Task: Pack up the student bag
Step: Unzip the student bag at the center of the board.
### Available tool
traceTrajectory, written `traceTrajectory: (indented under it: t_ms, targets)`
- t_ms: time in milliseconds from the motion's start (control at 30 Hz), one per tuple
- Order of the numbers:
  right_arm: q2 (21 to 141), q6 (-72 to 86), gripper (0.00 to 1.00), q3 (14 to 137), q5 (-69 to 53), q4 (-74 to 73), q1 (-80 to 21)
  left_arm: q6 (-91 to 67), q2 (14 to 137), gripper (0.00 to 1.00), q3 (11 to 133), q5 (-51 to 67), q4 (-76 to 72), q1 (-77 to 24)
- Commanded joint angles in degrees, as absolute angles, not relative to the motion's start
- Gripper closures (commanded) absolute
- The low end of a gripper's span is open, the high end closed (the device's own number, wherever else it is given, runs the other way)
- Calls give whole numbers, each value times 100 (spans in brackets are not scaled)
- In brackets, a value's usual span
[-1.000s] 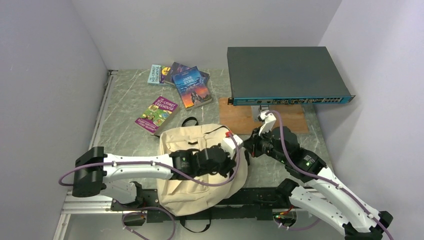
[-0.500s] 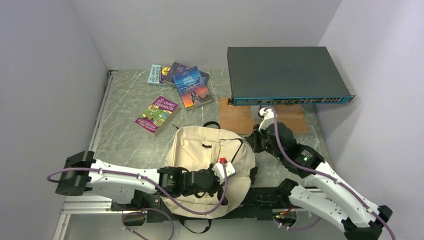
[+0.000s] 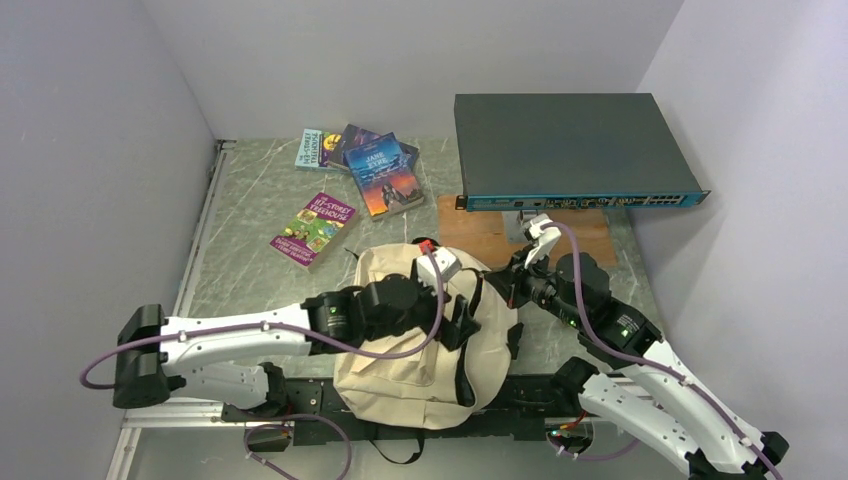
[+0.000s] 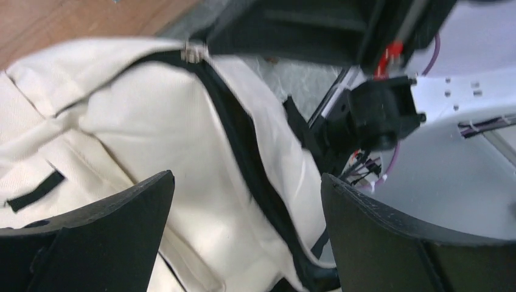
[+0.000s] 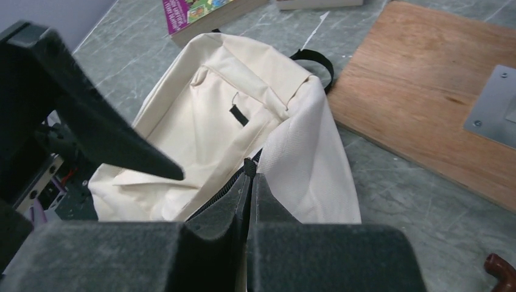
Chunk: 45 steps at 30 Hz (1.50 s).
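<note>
Right wrist view: right gripper (image 5: 249, 188) is pressed together, pinching the zip edge of the bag (image 5: 201, 121), which lies near-centre on the table (image 3: 250, 215). Left gripper (image 4: 244, 182) hangs spread above it. Opening step judged in hand. The next move calls for widening the mouth before fetching the books (image 3: 380, 175).

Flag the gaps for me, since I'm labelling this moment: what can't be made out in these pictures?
- Contents of the student bag: top view, the left gripper and its wrist lie over it; wrist views show only fabric.
- Fingertips of the right gripper: top view, lost against its dark wrist.
- Titles of the far books: top view, too small.
- The zipper pull: left wrist view, blurred.
</note>
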<state>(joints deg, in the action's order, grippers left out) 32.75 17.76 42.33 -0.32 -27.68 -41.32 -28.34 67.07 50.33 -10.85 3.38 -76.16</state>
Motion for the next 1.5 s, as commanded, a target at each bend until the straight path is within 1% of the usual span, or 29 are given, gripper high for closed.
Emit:
traceTrajectory:
  t_ms: [0,33,67,100,200,233,300,367,433,467,667,800,900,967,1067,1133,1200,1233,1267,1333,1367,1400,1433,1467]
  targets:
    - [3249,1891,100,4298,-529,-2088,-4114,-2935,7368,7,5697,-859,503,-7445]
    - [3241,1928,100,4306,-569,-2084,-4111,-2894,7525,9,5804,-804,506,-7444]
    - [3223,1961,100,4313,-612,-2083,-4113,-2867,7688,13,5912,-744,525,-7444]
    - [3207,1980,100,4334,-638,-2097,-4118,-2826,7838,20,5998,-680,560,-7444]
    - [3134,1923,100,4380,-498,-2195,-4114,-2790,8160,55,6118,-574,622,-7444]
    - [3115,1921,100,4396,-331,-2239,-4113,-2801,8219,64,6078,-519,585,-7444]
    - [3170,2051,100,4494,217,-2446,-4115,-2783,8260,79,5991,-228,479,-7478]
    - [3317,2268,100,4618,848,-2725,-4114,-2782,8253,91,5914,-179,420,-7631]
    - [3546,2457,100,4738,1458,-2946,-4113,-2697,8284,98,5883,-266,440,-7902]
    - [3662,2501,100,4764,1749,-2994,-4113,-2626,8339,100,5893,-327,478,-8041]
    - [4651,2632,100,5367,3419,-3531,-4101,-2566,8742,100,6075,-443,980,-8624]
    - [4784,2447,100,5384,4001,-3500,-4104,-2444,8557,100,5579,-156,468,-8861]
    - [4803,2458,100,5352,3845,-3433,-4104,-2333,8314,100,5213,376,72,-8893]
    - [4725,2317,100,5147,3388,-3162,-4102,-2198,8108,100,4931,906,-469,-8956]
    - [4410,2133,100,4699,2849,-2657,-4104,-2051,7943,100,4690,1294,-931,-9004]
    - [4334,2106,100,4622,2706,-2607,-4104,-1989,8017,100,4760,1370,-873,-9000]
    - [4337,2079,100,4691,2519,-2719,-4104,-1984,8161,100,5063,1363,-495,-9000]
    - [4304,2075,100,4701,2401,-2750,-4111,-2038,8228,98,5198,1267,-308,-8987]
    - [4225,2056,100,4672,2279,-2740,-4113,-2105,8258,88,5308,1157,-191,-8971]
    - [4018,1999,100,4521,2050,-2645,-4113,-2150,8178,57,5355,948,-173,-8910]
    - [3915,1969,100,4431,1938,-2611,-4109,-2179,8084,44,5321,802,-216,-8860]
    - [3825,1947,100,4369,1847,-2583,-4108,-2252,7930,35,5291,618,-272,-8783]
    - [3755,1954,100,4343,1776,-2593,-4108,-2379,7843,29,5276,479,-277,-8636]
    - [3713,1970,100,4365,1712,-2642,-4109,-2564,7691,25,5262,416,-250,-8462]
